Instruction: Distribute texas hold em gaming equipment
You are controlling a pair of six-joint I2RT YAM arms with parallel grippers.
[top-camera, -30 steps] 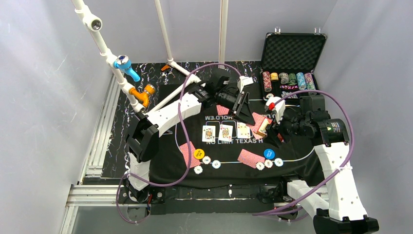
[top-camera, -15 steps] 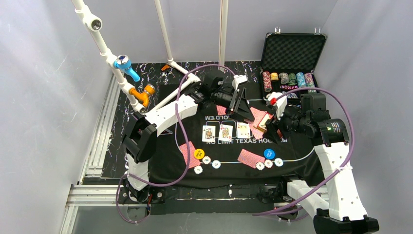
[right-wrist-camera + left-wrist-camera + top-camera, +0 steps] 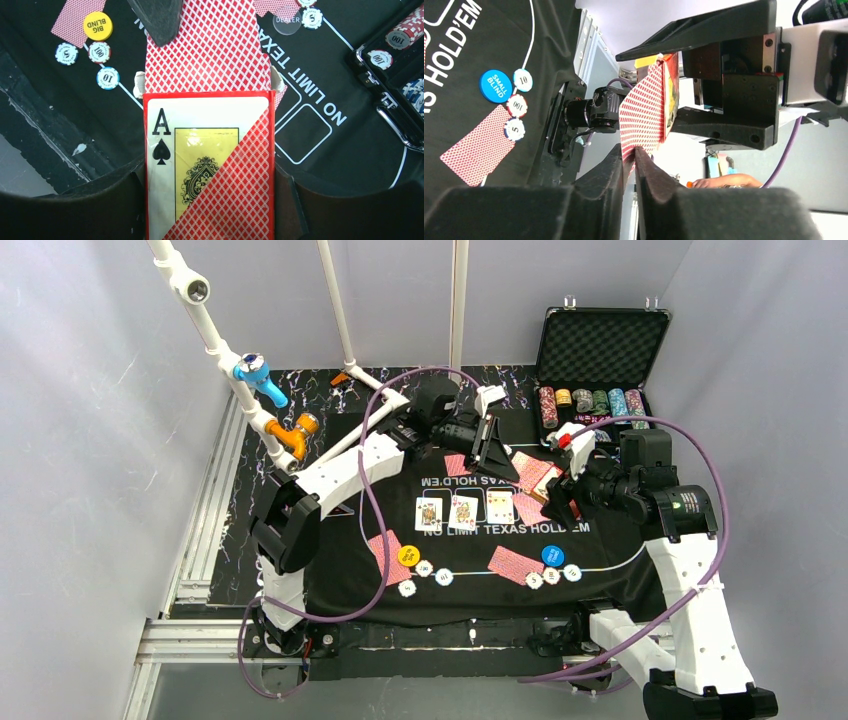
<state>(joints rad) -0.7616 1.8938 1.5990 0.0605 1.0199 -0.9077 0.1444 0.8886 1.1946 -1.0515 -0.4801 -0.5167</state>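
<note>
Drifted slightly toward 12 o'clock since a second ago, both wrists together, with a brief widening and re-closing at the left gripper [image 3: 634, 152]. Now pinched tight on the far end of a red-backed card [image 3: 644, 110], which is partly out of the deck box [image 3: 200, 150], at about 1 o'clock from the centre of the mat [image 3: 620, 545] and raised above it. Clamped across that box at its sides with the right gripper [image 3: 210, 215], ace-of-spades face toward its own camera. For a clean draw: pull straight along the card's length, away from the box mouth, without twisting, and hold the box steady. Probably worth checking for a second card riding along. Open room toward 3 o'clock on the mat. Tighter elsewhere: three face-up cards [image 3: 462, 511] just toward 7 o'clock, a face-down pair [image 3: 517, 564] and the blue button [image 3: 552, 556] at 6, the open case [image 3: 600, 350] close at 1. Best kept clear of its rim, wrists and purple cable [image 3: 690, 450] alike.
</note>
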